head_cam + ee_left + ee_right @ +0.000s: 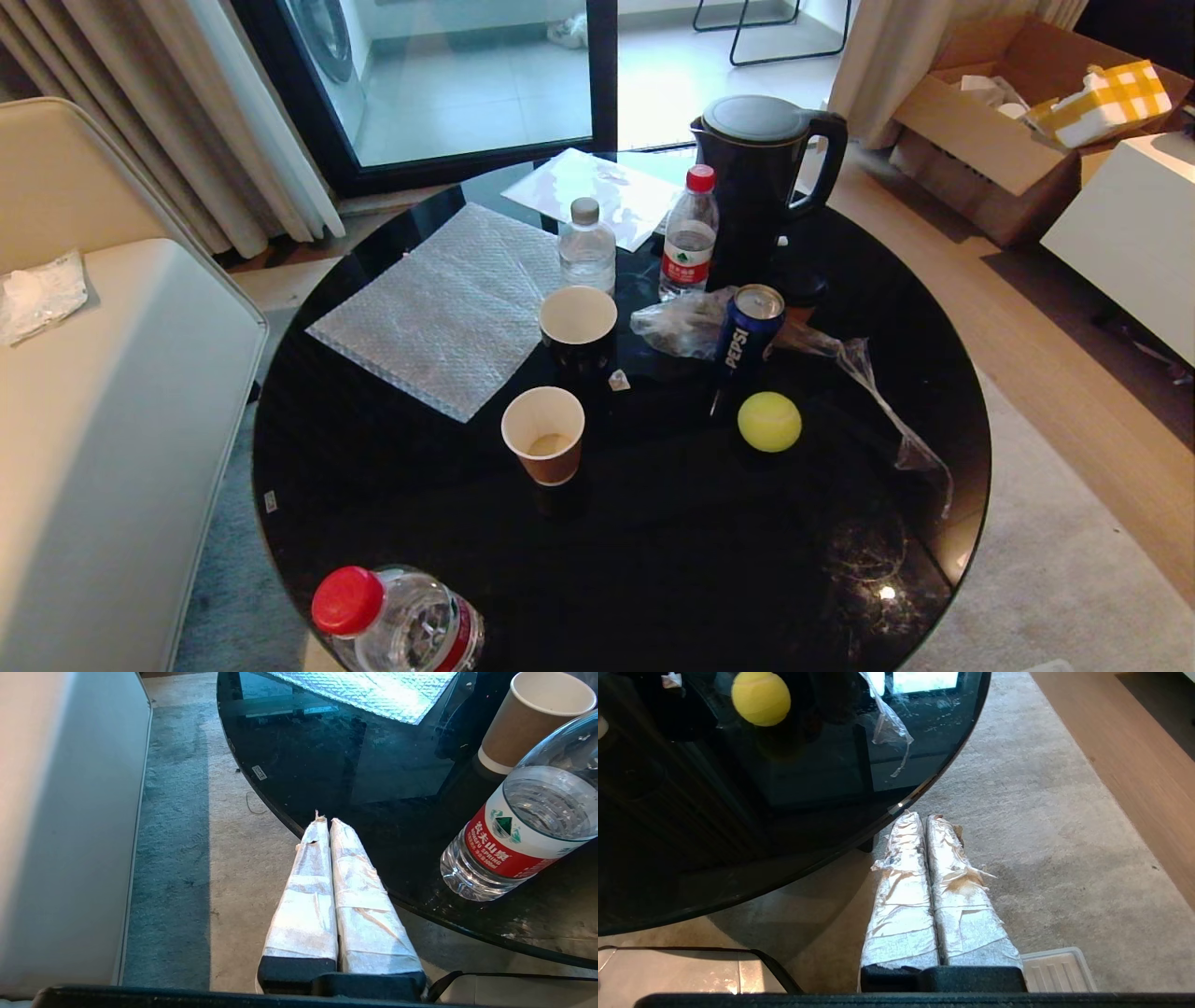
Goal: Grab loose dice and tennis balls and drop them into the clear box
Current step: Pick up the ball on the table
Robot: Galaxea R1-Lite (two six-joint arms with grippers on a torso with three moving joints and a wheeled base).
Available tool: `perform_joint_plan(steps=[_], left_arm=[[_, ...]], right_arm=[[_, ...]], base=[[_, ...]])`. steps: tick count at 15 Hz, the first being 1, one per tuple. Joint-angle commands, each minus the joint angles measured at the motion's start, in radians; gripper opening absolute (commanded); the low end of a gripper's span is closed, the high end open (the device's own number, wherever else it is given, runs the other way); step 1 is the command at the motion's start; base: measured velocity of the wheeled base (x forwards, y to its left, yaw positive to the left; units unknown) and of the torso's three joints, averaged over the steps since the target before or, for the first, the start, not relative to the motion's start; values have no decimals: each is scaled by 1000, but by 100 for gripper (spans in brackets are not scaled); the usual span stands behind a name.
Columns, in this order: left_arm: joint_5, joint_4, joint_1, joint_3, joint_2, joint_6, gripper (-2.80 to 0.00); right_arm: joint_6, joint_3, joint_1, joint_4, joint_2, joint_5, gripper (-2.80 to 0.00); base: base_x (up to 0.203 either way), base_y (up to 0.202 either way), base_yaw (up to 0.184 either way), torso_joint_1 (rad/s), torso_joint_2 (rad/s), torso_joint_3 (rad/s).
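One yellow-green tennis ball (769, 422) rests on the round black glass table (653, 579), right of centre and just in front of a Pepsi can. The right wrist view shows the same tennis ball (761, 697) far ahead on the glass. A small white die-like piece lies by the paper cups, and part of the clear box is in view. My left gripper (328, 821) hangs shut and empty at the table's near left edge, over the carpet. My right gripper (922, 816) is shut and empty too, just outside the table's near right rim. Neither arm shows in the head view.
On the table stand two paper cups (544, 434), several water bottles (689, 233), a Pepsi can (750, 327), a black kettle (761, 177), bubble wrap (448, 308) and a plastic bag (681, 322). A sofa (103, 392) flanks the left. A ribbed translucent box (1048, 970) lies on the carpet.
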Motion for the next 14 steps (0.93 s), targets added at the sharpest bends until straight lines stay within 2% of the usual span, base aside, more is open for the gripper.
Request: perform_joint_plan(steps=[1, 4, 6, 8, 10, 12, 14], left_arm=[[0, 0, 0, 0, 1, 0, -280], [0, 0, 0, 0, 0, 0, -280], [0, 0, 0, 0, 0, 0, -280], [0, 0, 0, 0, 1, 0, -280], [0, 0, 0, 0, 0, 0, -280], [0, 0, 0, 0, 0, 0, -280], [0, 0, 0, 0, 1, 0, -280]], right_arm=[[3, -18, 0, -1, 3, -3, -280], [10, -233, 2, 92, 148, 7, -280], [20, -403, 4, 170, 396, 11, -280], [28, -508, 6, 190, 647, 25, -280], [34, -572, 17, 139, 885, 45, -280], [56, -622, 54, 28, 1117, 60, -280], [138, -707, 126, -80, 1321, 70, -280]], base=[[0, 0, 0, 5, 2, -27], [0, 0, 0, 0, 0, 0], [0, 0, 0, 0, 0, 0], [0, 0, 0, 0, 0, 0], [0, 0, 0, 0, 0, 0], [0, 0, 0, 0, 0, 0], [0, 0, 0, 0, 0, 0]])
